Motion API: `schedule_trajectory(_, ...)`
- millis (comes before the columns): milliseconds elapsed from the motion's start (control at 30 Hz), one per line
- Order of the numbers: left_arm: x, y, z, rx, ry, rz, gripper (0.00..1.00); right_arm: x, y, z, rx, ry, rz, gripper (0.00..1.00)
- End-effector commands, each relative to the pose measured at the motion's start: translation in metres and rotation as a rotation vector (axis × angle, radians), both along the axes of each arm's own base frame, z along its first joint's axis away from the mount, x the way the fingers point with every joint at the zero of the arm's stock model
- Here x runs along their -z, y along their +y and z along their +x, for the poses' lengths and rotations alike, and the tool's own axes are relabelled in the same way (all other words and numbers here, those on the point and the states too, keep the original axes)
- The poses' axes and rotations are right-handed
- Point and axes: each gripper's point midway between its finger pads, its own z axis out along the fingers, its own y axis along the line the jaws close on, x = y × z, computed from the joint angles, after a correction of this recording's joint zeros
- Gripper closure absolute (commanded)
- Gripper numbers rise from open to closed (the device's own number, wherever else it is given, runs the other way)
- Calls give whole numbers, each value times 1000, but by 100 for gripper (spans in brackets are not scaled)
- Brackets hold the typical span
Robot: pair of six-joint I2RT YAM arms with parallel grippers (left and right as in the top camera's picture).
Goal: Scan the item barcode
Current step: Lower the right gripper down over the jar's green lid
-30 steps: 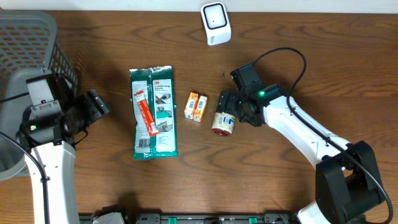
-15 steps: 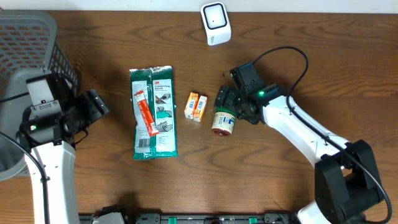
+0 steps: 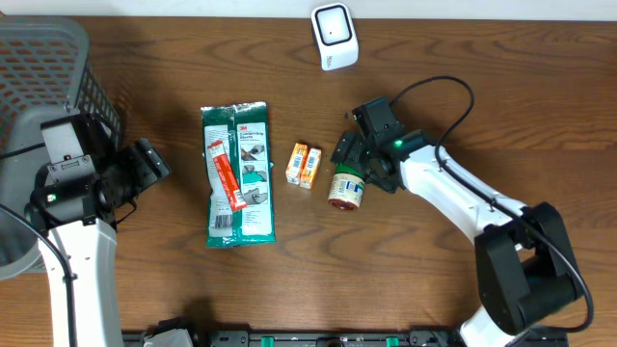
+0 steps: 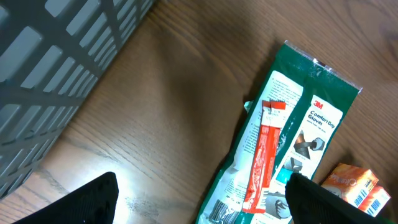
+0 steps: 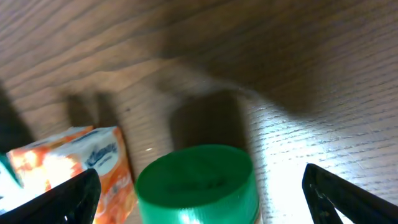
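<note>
Right tool: jaws spread wide, gripping nothing, one finger on each side of the lid with a gap on both sides. Jar: green-lidded and labelled, on the wooden surface, with its green lid directly under the tool's opening and its body running away from the tool's wrist. Kleenex tissue packs: two small orange packs side by side, just beyond the tool's finger on the jar's far side from the arm, close to the jar but apart from it; the nearest obstacle. Barcode scanner: white, at the far edge of the surface, well apart from the right tool, nothing lying between. Left tool: jaws open, empty, over bare wood. 3M glove pack: green, flat, ahead of the left tool, between it and the tissue packs; a barcode shows at its near end. Red-orange stick pack: lying lengthwise on the glove pack. Grey mesh basket: behind and beside the left tool, near its arm.
</note>
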Motion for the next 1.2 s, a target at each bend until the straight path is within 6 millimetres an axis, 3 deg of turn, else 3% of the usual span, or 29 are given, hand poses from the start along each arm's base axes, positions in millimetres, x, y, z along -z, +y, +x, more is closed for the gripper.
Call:
schedule_trajectory(0,-4,0,2,6,-8,2,14,14,-1,-3,29,26,-23,1)
schedule_trajectory(667,-4,0,2,6,-8,2,14,21,-2,-7,-28,42,-46,1)
schedule_trajectory(1000,-4,0,2,6,-8,1,14,21,12,-15,-98,31,-62,5)
schedule_trajectory(1167,-4,0,2,6,-8,1,14,21,8,-12,-100,13,-96,6)
